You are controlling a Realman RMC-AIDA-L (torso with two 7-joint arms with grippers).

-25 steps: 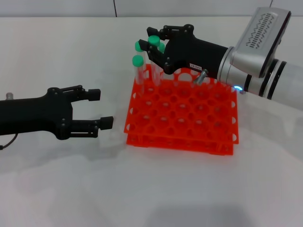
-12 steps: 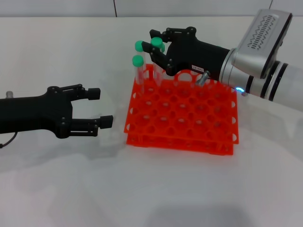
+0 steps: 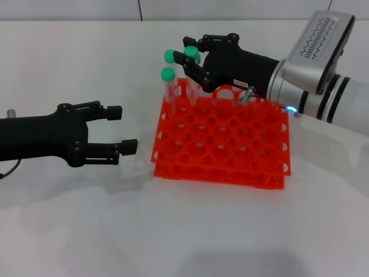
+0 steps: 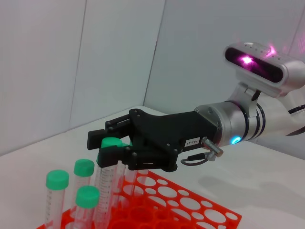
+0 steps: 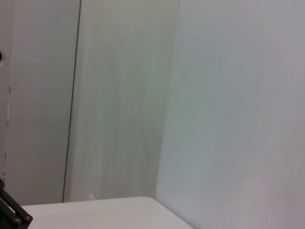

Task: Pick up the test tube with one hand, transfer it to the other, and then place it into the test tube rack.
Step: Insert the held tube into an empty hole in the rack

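You have bare table around the test tube rack mid-table. Your right gripper reaches across its far-left corner, fingers closed on the test tube standing there. Your left gripper hovers spread and empty toward the left edge.

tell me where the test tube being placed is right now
The test tube is in the right gripper at the test tube rack's far left corner, beside three standing tubes.
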